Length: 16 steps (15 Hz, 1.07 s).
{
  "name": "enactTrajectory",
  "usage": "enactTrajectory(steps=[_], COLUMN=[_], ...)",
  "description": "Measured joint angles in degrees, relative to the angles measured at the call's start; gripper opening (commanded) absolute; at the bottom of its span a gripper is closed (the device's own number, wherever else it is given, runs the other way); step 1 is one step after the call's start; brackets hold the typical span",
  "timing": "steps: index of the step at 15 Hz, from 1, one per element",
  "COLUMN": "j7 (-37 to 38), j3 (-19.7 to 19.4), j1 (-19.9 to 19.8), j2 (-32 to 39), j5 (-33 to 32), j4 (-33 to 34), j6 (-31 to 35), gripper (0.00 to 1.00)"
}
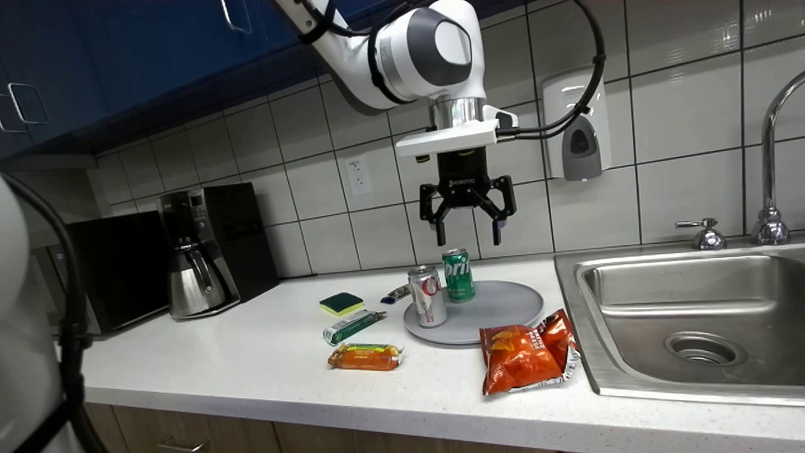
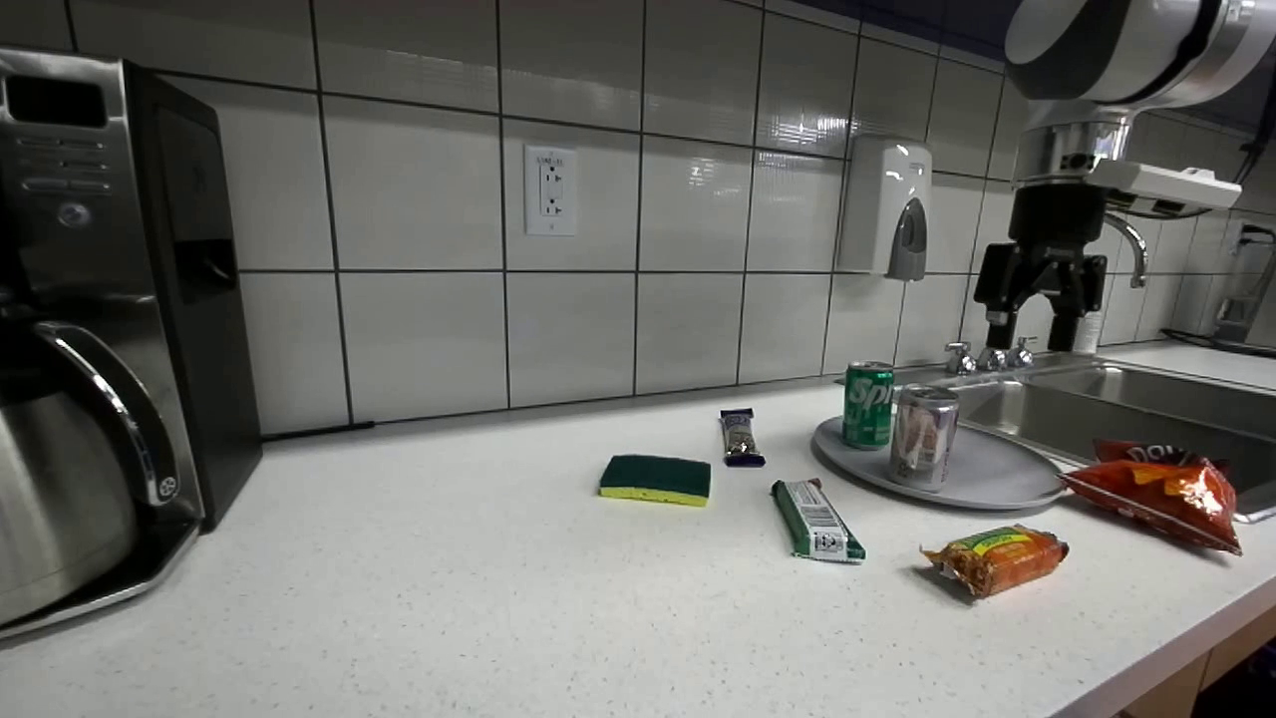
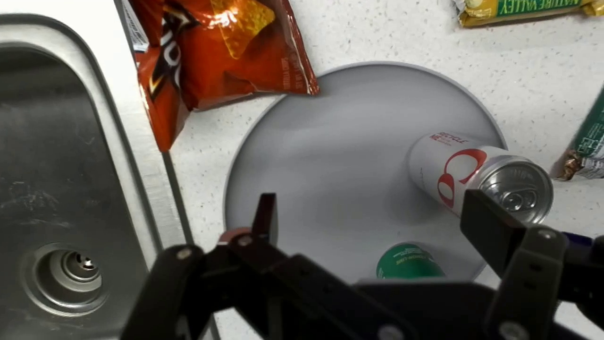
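- Jaws of the black gripper point(image 1: 468, 242) stand spread wide, released, with nothing between them; they hang tips-down above the white speckled worktop point(image 1: 239, 352), touching nothing.
- Beneath them lies a round, flat grey plate point(image 3: 339, 156); its bare surface shows between the jaws in the wrist view.
- Nearest are two drink cans upright on that plate: a silver metal can with red lettering point(image 1: 428, 299) and a green metal can with white lettering point(image 1: 458, 277), near each other.
- Seen from the wrist, one jaw overlaps the silver can's edge, and the gripper hides part of the green can.
- Between plate and stainless steel sink point(image 1: 679, 283) sits a crumpled orange-red foil chip bag point(image 1: 522, 355), one corner lapping over the plate's rim in the wrist view.
- Step in hand, as I judge it: positioning above the plate, no grasp made.
- Gripping either can from this pose would call for a sideways shift to centre it, then a straight descent with jaws wide, minding the neighbouring can.
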Motion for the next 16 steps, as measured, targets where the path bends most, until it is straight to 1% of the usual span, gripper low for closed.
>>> enactTrajectory(steps=[9, 16], j7=[0.00, -0.04], j3=[4.02, 5.92], j1=[1.95, 2.85], j2=[4.10, 4.65], j5=[1.47, 1.48], j4=[3.06, 3.79], j6=[-0.43, -1.42], gripper=[1.00, 1.00])
